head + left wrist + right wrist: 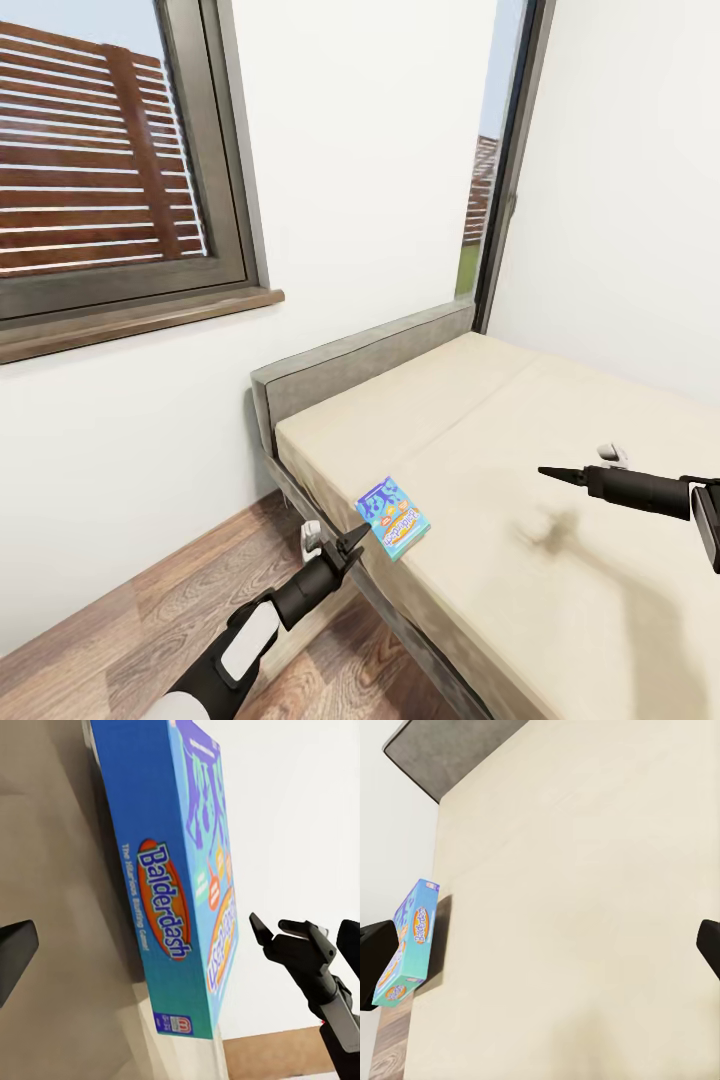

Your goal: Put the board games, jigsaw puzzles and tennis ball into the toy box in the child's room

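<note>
We see our left gripper (352, 548) at the near edge of the bed (560, 560), right beside a teal-blue board game (393, 517), the box printed "Balderdash". The box lies flat at the mattress edge, overhanging the bed frame a little toward the wood floor (120, 640). In the left wrist view the box (176, 892) fills the space between our two fingers, one dark fingertip (15, 952) showing on its far side and the other (296, 945) on the printed face side; both fingertips stand apart from the box, so the jaws are spread wide around it and we cannot see them pressing on it. Our right gripper (560, 474) hangs over the middle of the mattress, well apart from the box, casting a shadow on the beige cover below it. In the right wrist view its two fingertips sit at opposite edges of the picture, so its jaws are wide open with nothing between them but the bare mattress; the box (406, 942) shows there too, at the mattress edge near one fingertip (376, 952). Behind the bed is a grey headboard (350, 370) against a white wall (350, 150), with a dark-framed window (110, 160) to the left looking out on a brown slatted fence.
</note>
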Motion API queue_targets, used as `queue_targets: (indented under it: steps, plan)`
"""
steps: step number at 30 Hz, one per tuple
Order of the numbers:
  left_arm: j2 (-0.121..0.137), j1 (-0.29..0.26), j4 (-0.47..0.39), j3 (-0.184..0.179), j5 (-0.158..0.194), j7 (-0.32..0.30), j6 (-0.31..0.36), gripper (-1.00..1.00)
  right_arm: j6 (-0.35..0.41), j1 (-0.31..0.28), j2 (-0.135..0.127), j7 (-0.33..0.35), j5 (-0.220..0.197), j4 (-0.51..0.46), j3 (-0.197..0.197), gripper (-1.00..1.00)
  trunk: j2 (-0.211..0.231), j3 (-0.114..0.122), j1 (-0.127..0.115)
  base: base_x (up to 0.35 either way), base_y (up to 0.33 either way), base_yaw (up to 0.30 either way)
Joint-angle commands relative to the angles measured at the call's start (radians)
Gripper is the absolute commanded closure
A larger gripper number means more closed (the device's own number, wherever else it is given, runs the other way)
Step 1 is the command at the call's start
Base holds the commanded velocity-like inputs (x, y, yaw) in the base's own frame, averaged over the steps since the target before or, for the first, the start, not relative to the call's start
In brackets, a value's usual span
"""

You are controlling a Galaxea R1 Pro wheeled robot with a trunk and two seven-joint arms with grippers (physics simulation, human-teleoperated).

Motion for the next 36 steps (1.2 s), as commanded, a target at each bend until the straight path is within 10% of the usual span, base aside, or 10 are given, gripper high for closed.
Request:
queue_targets:
  steps: [1, 36]
  plan:
    - [0.0, -0.001, 0.0, -0.002, 0.011, -0.001, 0.009, -1.0, 0.009, -0.001, 0.001, 0.009, 0.01, -0.001, -0.004, -1.0, 0.0, -0.001, 0.0, 0.0, 0.0, 0.0]
    - [-0.006, 0.001, -0.002, -0.003, 0.006, 0.005, 0.014, -1.0, 0.009, -0.001, 0.001, 0.009, 0.012, -0.001, -0.004, -1.0, 0.0, -0.001, 0.0, 0.0, 0.0, -0.062]
